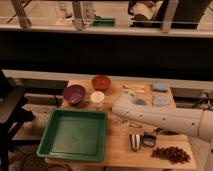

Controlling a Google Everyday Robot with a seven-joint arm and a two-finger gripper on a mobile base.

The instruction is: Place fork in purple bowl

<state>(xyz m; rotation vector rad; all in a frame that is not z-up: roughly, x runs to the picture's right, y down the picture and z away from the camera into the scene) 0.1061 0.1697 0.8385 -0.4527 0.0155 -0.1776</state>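
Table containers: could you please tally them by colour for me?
Purple: 1, the round dark purple bowl
Red-orange: 1, the round red-orange bowl
White: 1, the small white cup
Green: 1, the rectangular green plastic tray
Silver: 1, the small metal cup
Total: 5
The hand hangs low over the wooden table, right of the tray.
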